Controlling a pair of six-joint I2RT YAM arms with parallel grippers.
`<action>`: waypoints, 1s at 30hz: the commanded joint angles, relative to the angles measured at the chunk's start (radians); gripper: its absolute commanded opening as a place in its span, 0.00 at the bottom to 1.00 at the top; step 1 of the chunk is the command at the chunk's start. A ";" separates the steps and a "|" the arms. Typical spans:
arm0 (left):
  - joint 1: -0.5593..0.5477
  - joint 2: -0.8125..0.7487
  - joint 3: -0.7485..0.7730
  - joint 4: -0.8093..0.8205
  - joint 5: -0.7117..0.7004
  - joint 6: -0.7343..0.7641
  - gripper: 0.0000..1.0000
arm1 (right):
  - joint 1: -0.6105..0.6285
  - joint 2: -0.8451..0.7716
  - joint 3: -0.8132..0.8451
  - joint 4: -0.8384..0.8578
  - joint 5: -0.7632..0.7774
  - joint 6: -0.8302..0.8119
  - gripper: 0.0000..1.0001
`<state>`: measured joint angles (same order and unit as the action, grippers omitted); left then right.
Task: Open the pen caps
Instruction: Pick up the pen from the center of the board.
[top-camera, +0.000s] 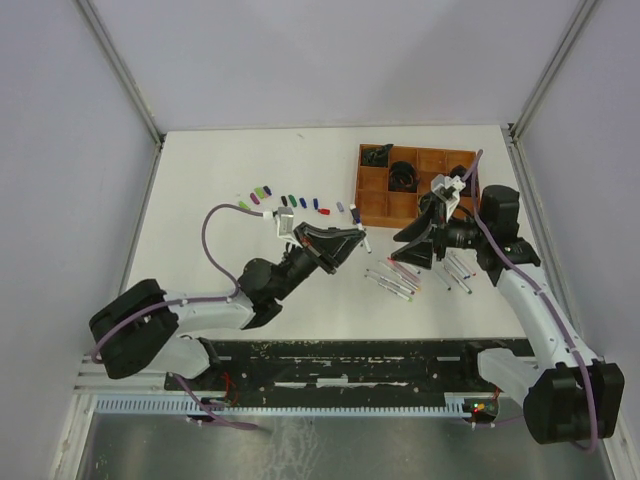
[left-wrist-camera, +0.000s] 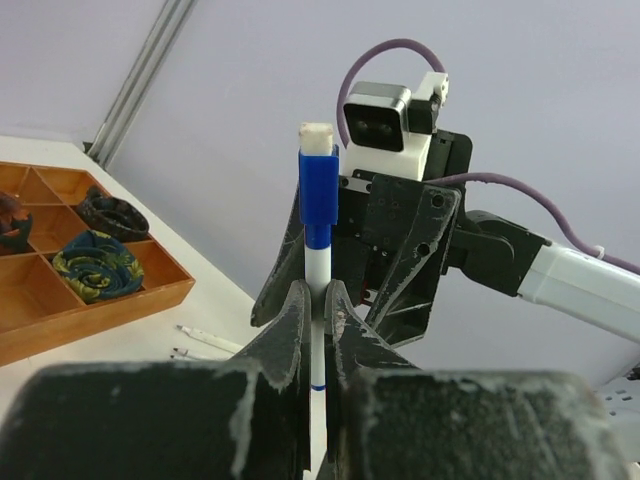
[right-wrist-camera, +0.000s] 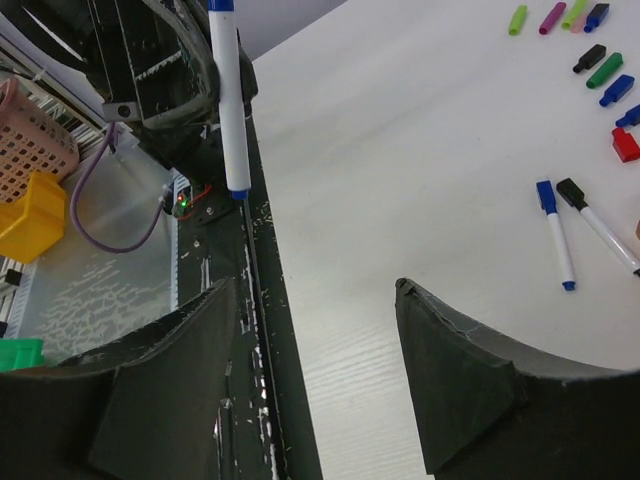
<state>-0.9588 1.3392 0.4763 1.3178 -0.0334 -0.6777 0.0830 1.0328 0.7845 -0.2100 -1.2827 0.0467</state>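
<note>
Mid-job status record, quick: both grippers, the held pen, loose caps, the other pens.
left gripper: shut on pen
blue cap: on the held pen's free end
right gripper: open, empty, facing that pen
loose caps: row on table, left of tray
other pens: lying on table, near side of tray

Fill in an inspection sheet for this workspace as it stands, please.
Surface: white table, no spills seen.
Job's things: loose pen caps in a row; loose pens lying near the right arm; one pen held, blue cap on.
Clutter: brown tray holding dark coiled items.
Hands: left hand shut on the pen; right hand open, empty.
Cables: purple cable loops beside the left arm.
Surroundings: pale walls; pink basket and yellow bin beyond the table edge.
</note>
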 joint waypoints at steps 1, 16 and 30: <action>-0.043 0.057 0.062 0.117 -0.062 0.078 0.03 | 0.023 -0.020 -0.008 0.147 -0.010 0.108 0.74; -0.114 0.203 0.138 0.173 -0.105 0.106 0.03 | 0.091 0.008 -0.008 0.117 -0.017 0.111 0.71; -0.130 0.262 0.162 0.197 -0.097 0.102 0.04 | 0.097 0.037 0.026 0.065 0.004 0.118 0.04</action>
<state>-1.0805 1.5948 0.5957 1.4456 -0.1230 -0.6266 0.1749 1.0576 0.7727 -0.1272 -1.2823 0.1677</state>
